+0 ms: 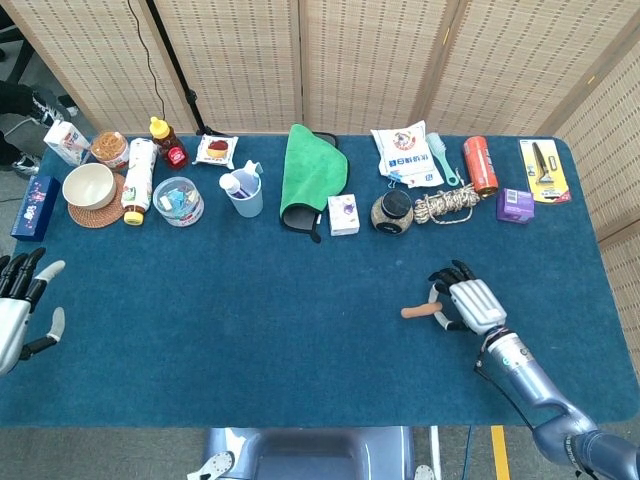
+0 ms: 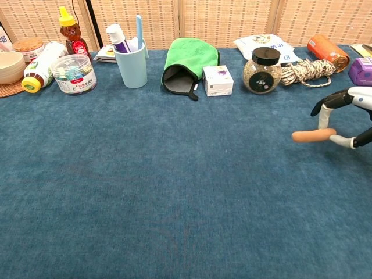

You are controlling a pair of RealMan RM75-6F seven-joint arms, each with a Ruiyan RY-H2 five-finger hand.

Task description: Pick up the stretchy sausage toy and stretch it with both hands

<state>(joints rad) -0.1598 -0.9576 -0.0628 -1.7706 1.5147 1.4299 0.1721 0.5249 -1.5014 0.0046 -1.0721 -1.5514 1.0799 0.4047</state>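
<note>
Across the blue felt table a far row of clutter is spread, and the near half is left mostly bare. At the far centre a green microfibre mitt is laid, with a pale blue cup of toiletries to its left and a small white box and a dark-lidded jar to its right. A coil of rope and an orange can are seen further right.

At the near left edge the left hand is held with fingers spread and nothing in it. Toward the right side the right hand is closed on the stretchy sausage toy, which is pinched at its right end between the thumb and a finger; in the chest view the toy appears lifted just clear of the felt, roughly level, its free end pointing left.

The toy is judged to be light, soft and rubbery, likely to sag and to thin under tension, and possibly slick enough to slip from a shallow pinch. A firmer wrap near each end is advised, the free left end being left for the left hand, which is well apart from it.
</note>
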